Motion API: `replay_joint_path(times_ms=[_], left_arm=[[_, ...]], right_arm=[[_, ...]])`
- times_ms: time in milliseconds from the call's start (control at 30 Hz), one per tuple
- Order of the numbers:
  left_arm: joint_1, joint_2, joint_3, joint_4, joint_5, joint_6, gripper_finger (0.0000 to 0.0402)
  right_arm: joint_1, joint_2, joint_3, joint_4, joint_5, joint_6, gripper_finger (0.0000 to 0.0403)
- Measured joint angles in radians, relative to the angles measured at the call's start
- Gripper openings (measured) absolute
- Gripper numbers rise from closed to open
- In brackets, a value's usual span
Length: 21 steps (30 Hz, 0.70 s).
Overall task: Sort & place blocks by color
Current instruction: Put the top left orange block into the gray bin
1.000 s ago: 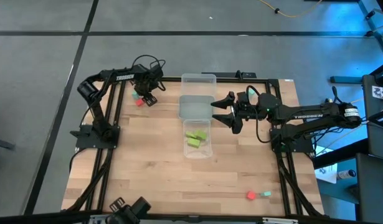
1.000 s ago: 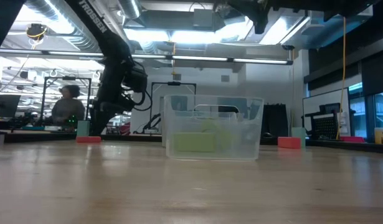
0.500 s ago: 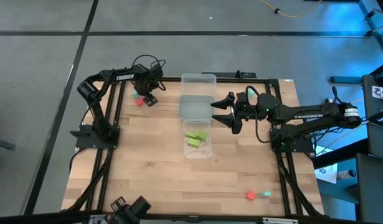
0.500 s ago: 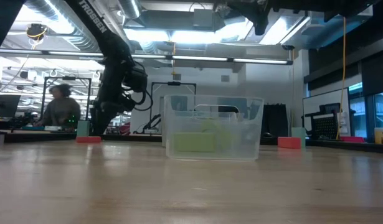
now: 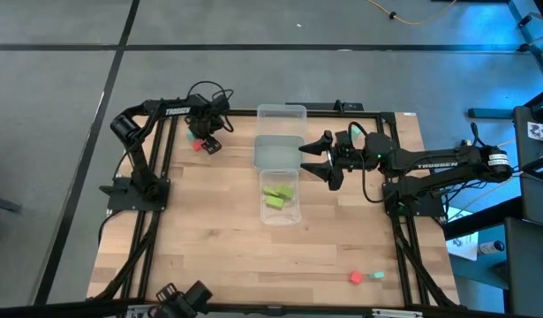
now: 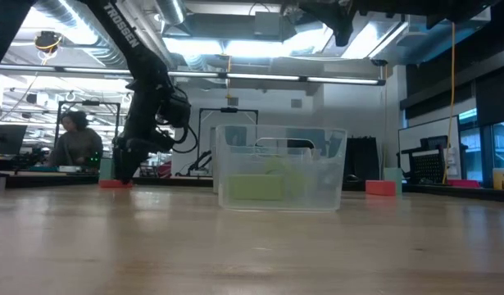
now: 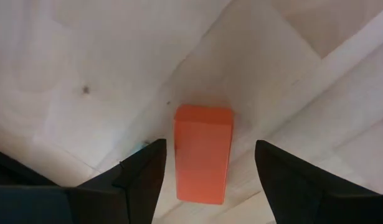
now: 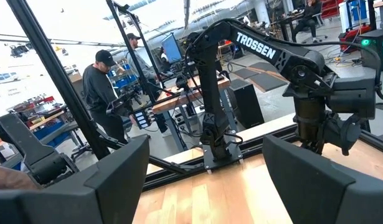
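Note:
A red block (image 7: 203, 154) lies flat on the wooden table at its far left. My left gripper (image 5: 205, 134) points down over it, open. Its two fingers stand on either side of the block without touching it. In the low view the gripper (image 6: 124, 166) hangs just above that block (image 6: 114, 183). Lime blocks (image 5: 278, 196) lie in the nearest of three clear trays (image 5: 281, 215). Another red block (image 5: 355, 277) and a teal block (image 5: 378, 276) sit near the front right. My right gripper (image 5: 313, 157) is held level and open, above the table beside the middle tray.
The three clear trays stand in a row down the table's middle: far (image 5: 281, 111), middle (image 5: 276, 140) and near. Black frame rails (image 5: 156, 221) run along both sides. A person (image 6: 71, 141) sits beyond the table. Bare wood lies at the front left.
My left gripper has sunk a little toward the red block at the far left and now stands lower over it. The blocks and trays have stayed where they were.

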Motion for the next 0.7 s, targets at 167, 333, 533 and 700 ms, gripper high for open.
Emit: replay_joint_path(times_ms=[167, 333, 533, 700], left_arm=[[0.0, 0.0, -0.031, 0.02, 0.017, 0.0, 0.0236], [0.0, -0.003, -0.042, 0.035, 0.018, 0.0, 0.0236], [-0.001, -0.003, -0.044, 0.04, 0.018, 0.0, 0.0226], [-0.003, -0.002, -0.045, 0.041, 0.024, 0.0, 0.017]], right_arm=[[0.0, 0.0, 0.0, 0.0, 0.0, 0.003, 0.0316], [0.0, 0.0, 0.0, 0.0, 0.0, 0.003, 0.0316], [0.0, 0.0, 0.0, 0.0, 0.0, 0.003, 0.0316], [0.0, 0.0, 0.0, 0.0, 0.0, 0.003, 0.0316]])
